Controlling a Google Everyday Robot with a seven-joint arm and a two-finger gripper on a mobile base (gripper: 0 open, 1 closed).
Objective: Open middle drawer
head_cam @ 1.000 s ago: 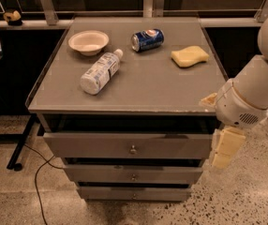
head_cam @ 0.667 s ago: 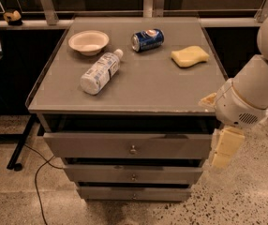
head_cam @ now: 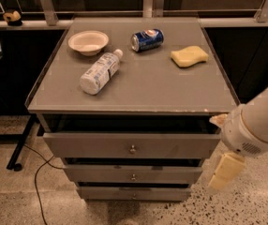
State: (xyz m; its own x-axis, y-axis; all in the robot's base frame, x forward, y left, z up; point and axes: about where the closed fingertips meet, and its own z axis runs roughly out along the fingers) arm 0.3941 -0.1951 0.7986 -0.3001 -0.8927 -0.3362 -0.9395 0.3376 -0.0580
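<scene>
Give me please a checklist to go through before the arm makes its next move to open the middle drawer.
1. Knob of the middle drawer in plain view, nothing in front of it: ok.
2. Gripper lined up with that knob: not ok. It hangs to the right of the cabinet, apart from the drawer fronts.
3. Middle drawer fully shut: cannot tell. A dark gap shows above its front.
4. Bottle and can lying on their sides on top, back from the front edge: ok.
5. Floor cable left of the drawers, out of the pull path: ok.
</scene>
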